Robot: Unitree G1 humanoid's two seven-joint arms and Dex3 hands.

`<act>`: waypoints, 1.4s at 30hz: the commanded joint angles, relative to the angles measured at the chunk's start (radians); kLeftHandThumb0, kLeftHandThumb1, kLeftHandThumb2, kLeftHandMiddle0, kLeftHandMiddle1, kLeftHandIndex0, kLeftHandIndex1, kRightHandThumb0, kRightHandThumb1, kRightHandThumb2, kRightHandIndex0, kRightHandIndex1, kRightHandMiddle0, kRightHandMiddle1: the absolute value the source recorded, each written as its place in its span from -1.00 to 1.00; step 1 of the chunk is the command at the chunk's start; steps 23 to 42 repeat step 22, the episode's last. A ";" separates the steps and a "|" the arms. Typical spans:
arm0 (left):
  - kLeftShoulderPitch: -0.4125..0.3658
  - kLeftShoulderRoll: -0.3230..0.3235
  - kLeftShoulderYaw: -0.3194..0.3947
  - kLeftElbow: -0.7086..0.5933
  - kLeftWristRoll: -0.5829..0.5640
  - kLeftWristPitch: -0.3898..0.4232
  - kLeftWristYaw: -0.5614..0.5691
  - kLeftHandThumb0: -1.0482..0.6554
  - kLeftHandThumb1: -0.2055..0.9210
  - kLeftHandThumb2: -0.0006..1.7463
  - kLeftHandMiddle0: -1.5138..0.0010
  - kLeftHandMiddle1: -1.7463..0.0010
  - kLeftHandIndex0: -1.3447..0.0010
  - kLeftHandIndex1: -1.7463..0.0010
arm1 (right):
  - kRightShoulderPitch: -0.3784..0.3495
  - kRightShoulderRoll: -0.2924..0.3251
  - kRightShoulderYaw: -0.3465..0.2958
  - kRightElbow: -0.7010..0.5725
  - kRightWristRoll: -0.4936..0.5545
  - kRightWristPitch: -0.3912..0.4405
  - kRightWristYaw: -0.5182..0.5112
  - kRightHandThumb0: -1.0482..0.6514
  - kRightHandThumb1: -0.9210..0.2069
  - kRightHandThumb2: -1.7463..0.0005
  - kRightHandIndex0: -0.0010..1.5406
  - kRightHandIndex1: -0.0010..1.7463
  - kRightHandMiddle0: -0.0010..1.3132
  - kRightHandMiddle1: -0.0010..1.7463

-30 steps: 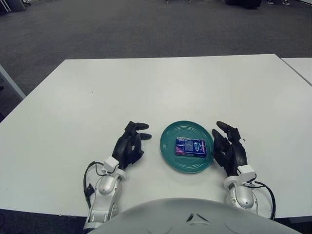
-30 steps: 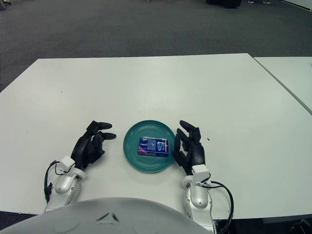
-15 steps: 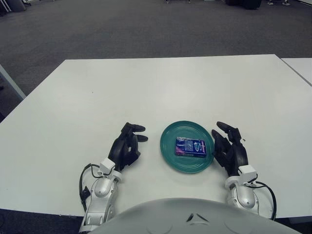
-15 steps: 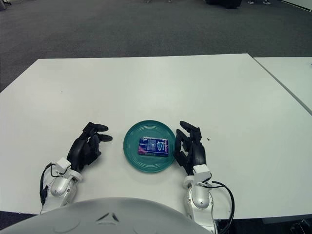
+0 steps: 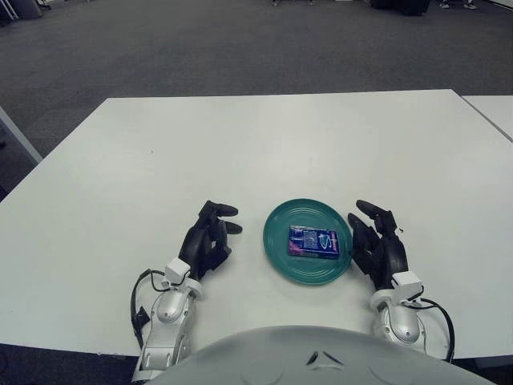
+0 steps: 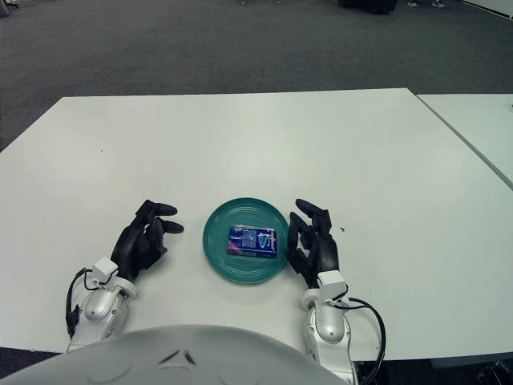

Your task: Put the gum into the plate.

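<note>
Left eye view: gum pack [image 5: 313,241] lying flat inside teal plate [image 5: 276,241].
Light, stiff box, best pinched across its 2 long edges; left hand [image 5: 207,243] and right hand [image 5: 377,247] flank the plate, fingers loosely spread, empty.

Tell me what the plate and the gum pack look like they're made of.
Plate: probably plastic, going by its even matte teal and thin rim. Gum pack: looks like printed card or foil wrap, blue, faintly glossy. Both hands show beside the plate, holding nothing.

Gum pack [image 5: 313,241] flat in teal plate [image 5: 280,258], empty left hand [image 5: 208,241] and right hand [image 5: 377,245] flanking.
</note>
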 commanded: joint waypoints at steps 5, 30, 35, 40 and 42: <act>0.003 -0.002 0.004 0.043 0.000 0.036 0.012 -0.78 1.00 0.08 0.43 -0.81 0.62 -0.84 | 0.063 -0.008 -0.010 0.027 0.000 0.064 -0.002 -0.57 -1.00 0.15 -0.48 -0.65 -1.00 0.13; -0.009 -0.018 0.013 0.046 0.000 0.048 0.034 -0.79 1.00 0.06 0.49 -0.92 0.68 -0.90 | 0.065 -0.004 -0.004 0.023 -0.001 0.062 -0.004 -0.56 -1.00 0.15 -0.49 -0.64 -1.00 0.13; -0.009 -0.018 0.013 0.046 0.000 0.048 0.034 -0.79 1.00 0.06 0.49 -0.92 0.68 -0.90 | 0.065 -0.004 -0.004 0.023 -0.001 0.062 -0.004 -0.56 -1.00 0.15 -0.49 -0.64 -1.00 0.13; -0.009 -0.018 0.013 0.046 0.000 0.048 0.034 -0.79 1.00 0.06 0.49 -0.92 0.68 -0.90 | 0.065 -0.004 -0.004 0.023 -0.001 0.062 -0.004 -0.56 -1.00 0.15 -0.49 -0.64 -1.00 0.13; -0.009 -0.018 0.013 0.046 0.000 0.048 0.034 -0.79 1.00 0.06 0.49 -0.92 0.68 -0.90 | 0.065 -0.004 -0.004 0.023 -0.001 0.062 -0.004 -0.56 -1.00 0.15 -0.49 -0.64 -1.00 0.13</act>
